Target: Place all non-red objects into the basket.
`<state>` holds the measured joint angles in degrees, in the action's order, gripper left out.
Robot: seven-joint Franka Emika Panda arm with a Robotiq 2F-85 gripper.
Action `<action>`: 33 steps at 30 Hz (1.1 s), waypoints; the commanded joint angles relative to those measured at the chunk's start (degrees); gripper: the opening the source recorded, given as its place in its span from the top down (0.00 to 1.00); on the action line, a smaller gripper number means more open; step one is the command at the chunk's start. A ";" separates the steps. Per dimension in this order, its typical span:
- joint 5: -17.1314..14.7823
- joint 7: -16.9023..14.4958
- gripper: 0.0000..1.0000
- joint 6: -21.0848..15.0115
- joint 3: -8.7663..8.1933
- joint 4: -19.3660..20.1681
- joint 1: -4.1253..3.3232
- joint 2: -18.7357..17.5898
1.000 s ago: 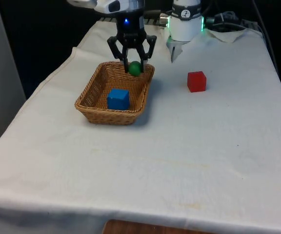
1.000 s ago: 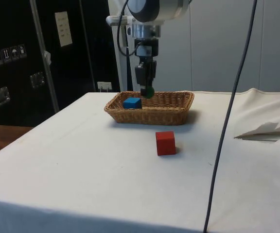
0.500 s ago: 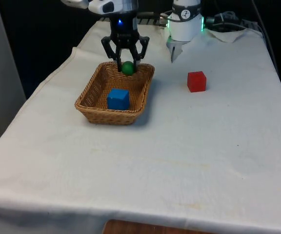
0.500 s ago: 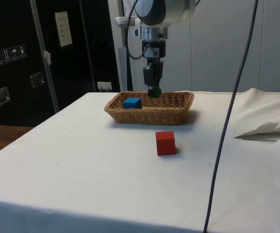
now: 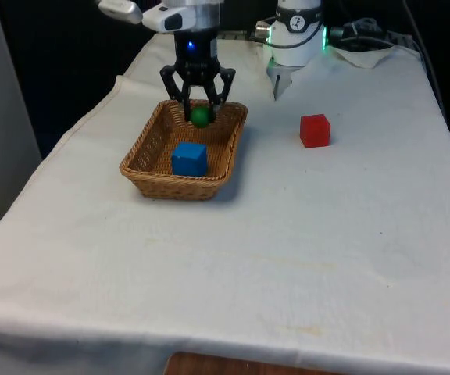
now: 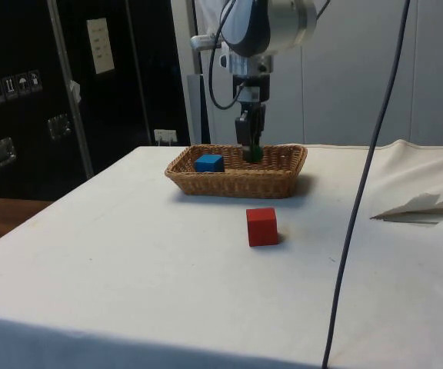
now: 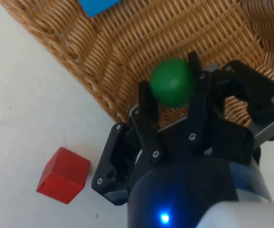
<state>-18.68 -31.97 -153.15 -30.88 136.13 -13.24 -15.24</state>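
A green ball [image 5: 201, 116] hangs in my black gripper [image 5: 200, 114], which is shut on it just above the far end of the wicker basket [image 5: 172, 187]. In the wrist view the ball [image 7: 171, 81] sits between the two fingers of the gripper [image 7: 171, 88], over the basket's woven floor [image 7: 127, 42]. From the side, the ball [image 6: 253, 154] and gripper [image 6: 251, 149] are level with the rim of the basket [image 6: 237, 183]. A blue cube [image 5: 189, 158] lies inside the basket. A red cube [image 5: 315, 130] rests on the cloth at the front view's right of the basket.
The robot's white base [image 5: 295, 35] stands behind the basket, with cables and crumpled cloth [image 5: 369, 43] at the far end. A black cable [image 6: 360, 192] hangs across the side view. Open white cloth stretches in front of the basket.
The gripper carried the green ball towards the front view's left and lowered it, from over the basket's middle to nearer its far end. Both cubes and the basket stayed put.
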 commanded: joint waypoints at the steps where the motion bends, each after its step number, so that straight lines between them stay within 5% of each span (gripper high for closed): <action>1: -0.74 -0.34 1.00 -1.15 0.40 0.29 0.11 -0.23; 21: -1.49 0.34 1.00 -2.12 0.11 0.00 0.06 -2.81; 33: -1.83 0.11 1.00 -1.78 -0.06 -0.17 0.63 -2.69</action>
<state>-20.17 -31.63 -155.16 -31.11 136.02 -12.83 -18.05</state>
